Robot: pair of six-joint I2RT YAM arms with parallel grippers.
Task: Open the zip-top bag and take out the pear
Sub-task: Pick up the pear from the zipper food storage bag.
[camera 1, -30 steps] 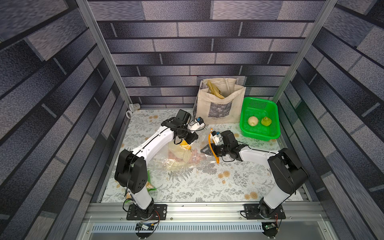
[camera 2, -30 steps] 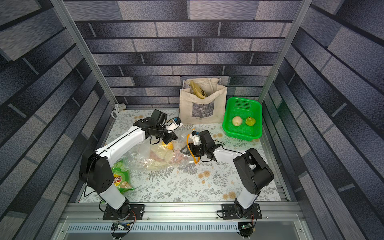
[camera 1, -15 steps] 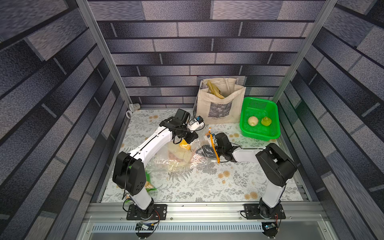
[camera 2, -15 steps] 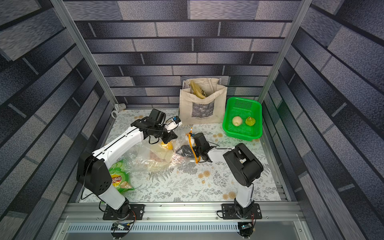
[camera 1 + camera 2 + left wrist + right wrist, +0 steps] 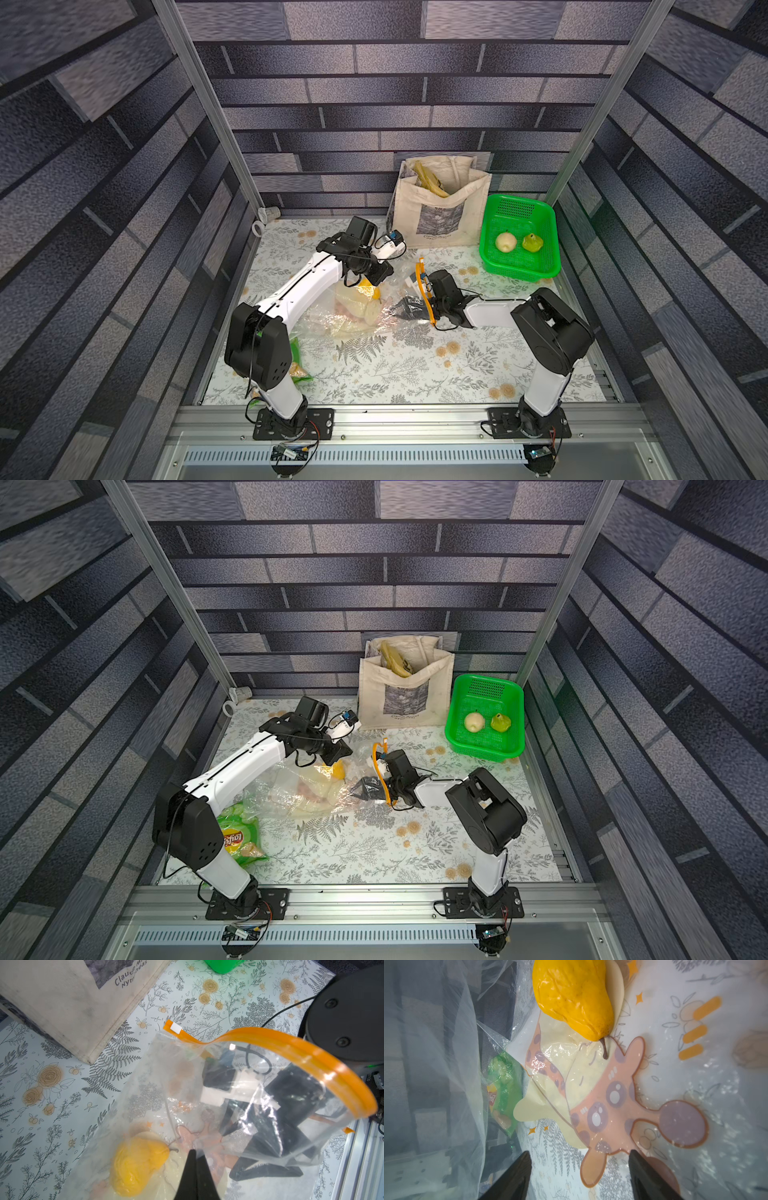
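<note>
1. My left gripper [image 5: 194,1153] is clamped fully shut and pinches a fold of the bag [image 5: 162,1088] at its very tip (the film gathers right at the point in the left wrist view).
2. The bag lies crumpled on the table [image 5: 374,374] between the two arms, with its mouth turned towards the right arm. The mouth is open, and the orange zip strip [image 5: 291,1041] arcs up and over the right gripper.
3. My right gripper [image 5: 579,1169] is inside the bag mouth. Its jaws are spread wide with nothing between them, only film beneath.
4. The pear [image 5: 571,997] is inside the bag, yellow and lying on its side, with the stem pointing back towards the right gripper. It is ahead of those open jaws and clear of them, and in the left wrist view it is just beside the left gripper's tip.
5. At the back stands the tote [image 5: 440,216], with a green basket [image 5: 548,232] beside it holding two fruits. A crisp packet [image 5: 237,837] lies by the left arm's base, next to the bag's closed end.
</note>
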